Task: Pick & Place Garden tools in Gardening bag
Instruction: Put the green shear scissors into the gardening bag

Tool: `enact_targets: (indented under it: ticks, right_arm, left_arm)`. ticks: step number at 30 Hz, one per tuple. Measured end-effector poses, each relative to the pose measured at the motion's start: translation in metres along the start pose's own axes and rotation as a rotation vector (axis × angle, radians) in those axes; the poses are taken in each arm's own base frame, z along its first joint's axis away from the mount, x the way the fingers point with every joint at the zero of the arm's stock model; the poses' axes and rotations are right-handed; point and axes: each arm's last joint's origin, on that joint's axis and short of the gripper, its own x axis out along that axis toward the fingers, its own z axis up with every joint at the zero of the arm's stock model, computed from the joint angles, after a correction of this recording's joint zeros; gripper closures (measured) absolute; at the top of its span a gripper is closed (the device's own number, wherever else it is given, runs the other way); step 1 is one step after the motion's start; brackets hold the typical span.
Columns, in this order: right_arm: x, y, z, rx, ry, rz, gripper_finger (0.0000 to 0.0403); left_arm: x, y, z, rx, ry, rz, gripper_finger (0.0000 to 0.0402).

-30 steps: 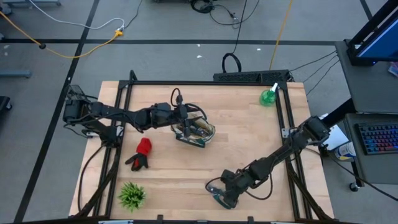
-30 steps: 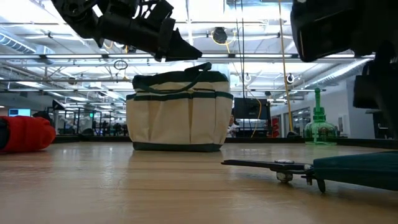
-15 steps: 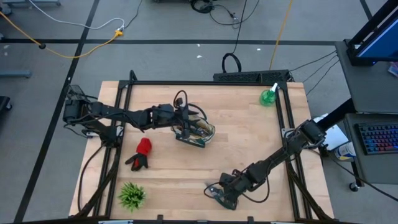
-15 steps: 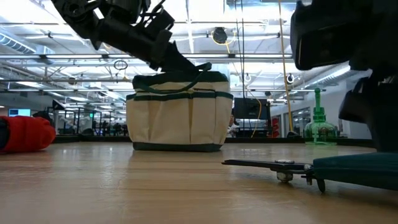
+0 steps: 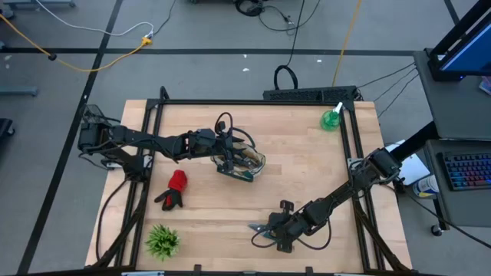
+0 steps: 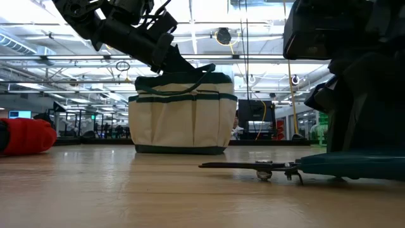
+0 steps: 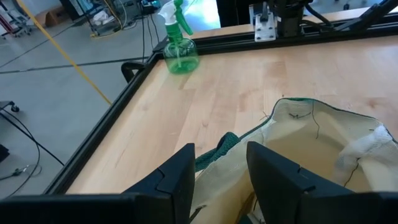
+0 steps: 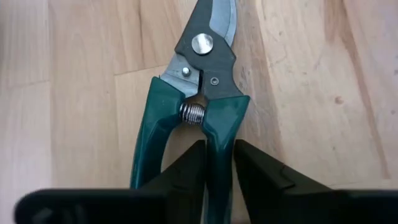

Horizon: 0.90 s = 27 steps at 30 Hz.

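The cream gardening bag with dark green trim stands upright mid-table, with tools inside; it also shows in the low view. My left gripper is open just over the bag's left rim, its fingers on either side of a green strap. The green-handled pruners lie near the front edge. My right gripper is shut on them. A red-and-black glove lies on the table to the left. A green spray bottle stands at the far right. My right gripper pinches one of the pruners' two green handles between its fingers, just behind the spring. The fingers lie along the handle. The pruners stay level, blades toward the table's left; whether they are clear of the table, I cannot tell.
A spiky green tuft plant sits at the front left corner. A black metal frame runs around the table top. Bare wood lies between the bag and the pruners.
My left gripper has tipped down toward the bag's top rim. My right gripper has come down over the pruners' handles and turned. The pruners have shifted a little toward the table's left edge, staying level.
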Motion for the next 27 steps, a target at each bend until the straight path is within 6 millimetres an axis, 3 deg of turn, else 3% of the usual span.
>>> enact_targets:
  ticks: [6, 14, 19, 23, 27]
  right_arm:
    - [0.001, -0.008, 0.001, -0.055, -0.005, -0.077, 0.0359]
    - [0.0, -0.015, 0.008, -0.07, -0.004, -0.084, 0.0346]
    - [0.0, -0.024, 0.015, -0.096, -0.02, -0.11, 0.036]
    - [-0.011, -0.036, 0.027, -0.083, -0.027, -0.095, 0.0361]
    - [-0.038, -0.045, 0.045, -0.079, -0.102, -0.076, 0.0355]
  left_arm:
    - [0.0, 0.0, 0.0, 0.022, 0.0, 0.004, 0.025]
    - [0.0, 0.003, 0.0, 0.062, 0.021, 0.105, 0.025]
    - [0.0, 0.005, -0.001, 0.062, 0.033, 0.163, 0.025]
    - [-0.001, 0.005, -0.001, 0.063, 0.045, 0.223, 0.025]
    - [-0.008, -0.001, 0.007, 0.065, 0.004, 0.191, 0.025]
